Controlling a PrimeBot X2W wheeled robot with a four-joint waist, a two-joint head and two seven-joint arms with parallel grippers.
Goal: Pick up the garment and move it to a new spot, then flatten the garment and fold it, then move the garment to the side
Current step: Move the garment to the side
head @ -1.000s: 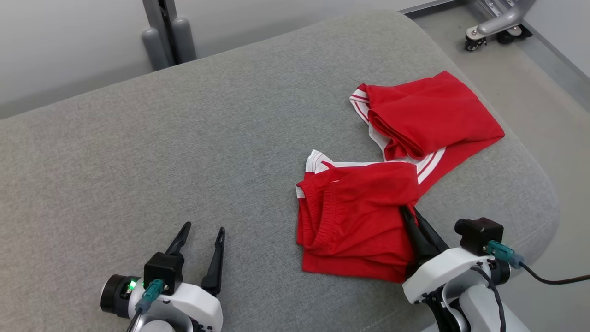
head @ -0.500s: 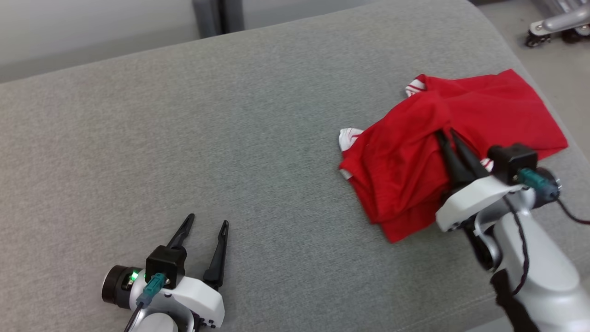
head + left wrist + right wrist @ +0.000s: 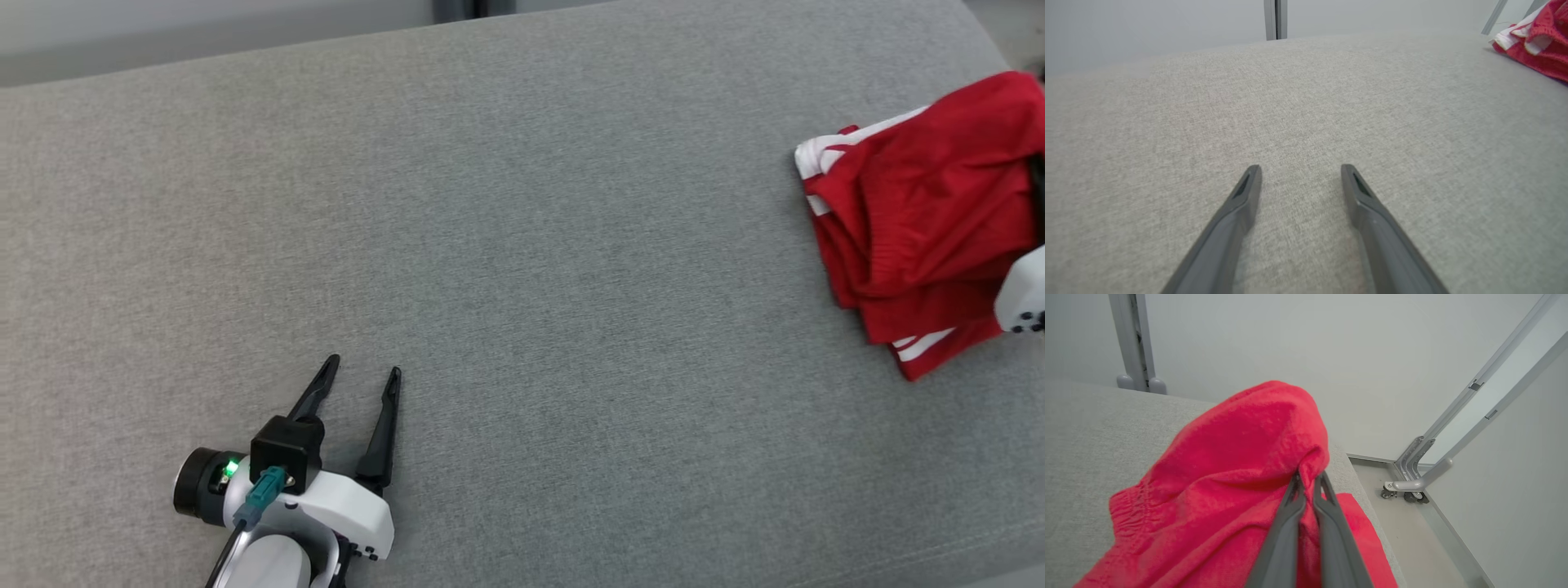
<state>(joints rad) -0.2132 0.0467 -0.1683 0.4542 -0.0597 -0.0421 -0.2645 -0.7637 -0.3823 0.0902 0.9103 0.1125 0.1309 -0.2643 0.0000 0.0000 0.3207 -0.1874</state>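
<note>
Near the front edge of the one grey cushion (image 3: 522, 204), toward its left corner, the left gripper (image 3: 362, 367) sat low over the fabric, its two dark fingers spread apart with nothing between them. Further back, at the right edge, lay two red garments (image 3: 914, 220) with white trim, one over the other, bunched in folds. The right gripper (image 3: 1309, 477) pinched a fold of the upper one between its two fingers, raising a peak. Beyond the far edge stood one grey post (image 3: 1133, 343) and one castored metal leg (image 3: 1412, 486).

Two red garments sit bunched far right on the cushion (image 3: 522, 245); left gripper (image 3: 364, 365) jaws apart.
</note>
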